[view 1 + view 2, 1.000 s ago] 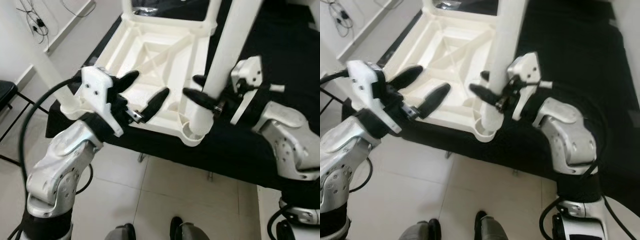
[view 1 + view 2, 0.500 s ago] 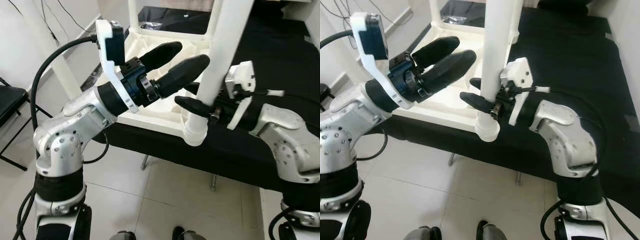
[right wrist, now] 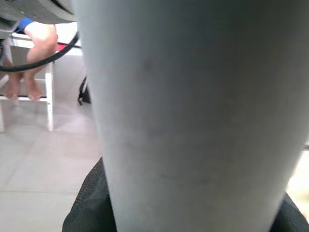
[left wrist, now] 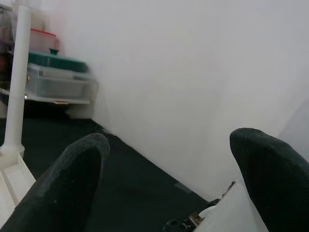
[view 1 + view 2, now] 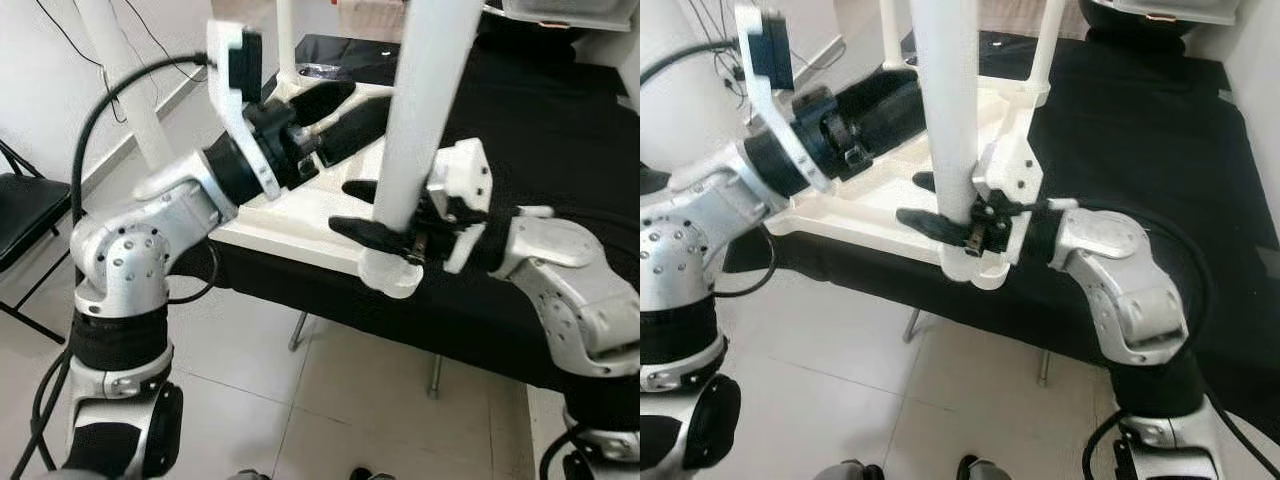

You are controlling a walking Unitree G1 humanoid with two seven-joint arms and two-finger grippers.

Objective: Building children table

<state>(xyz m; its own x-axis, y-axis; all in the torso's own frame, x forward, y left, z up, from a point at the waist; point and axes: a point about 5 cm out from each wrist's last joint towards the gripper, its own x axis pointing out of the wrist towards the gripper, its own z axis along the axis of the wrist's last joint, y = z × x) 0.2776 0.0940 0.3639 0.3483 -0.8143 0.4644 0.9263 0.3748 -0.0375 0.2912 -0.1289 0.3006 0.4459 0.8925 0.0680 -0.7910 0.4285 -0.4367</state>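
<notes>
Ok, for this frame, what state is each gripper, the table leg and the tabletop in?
Right gripper: shut on the white table leg.
White table leg: upright, its foot out of the corner socket.
Left gripper: open, holding nothing, over the tabletop.
Tabletop: upside down on the black surface.

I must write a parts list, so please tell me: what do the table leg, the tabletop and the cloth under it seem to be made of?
Leg: probably moulded plastic, smooth matte white, a plain round tube; the right tool grips it.
Tabletop: likely the same plastic, white, lying upside down with moulded ribs showing.
Cloth: black fabric, dull and slightly wrinkled.
</notes>
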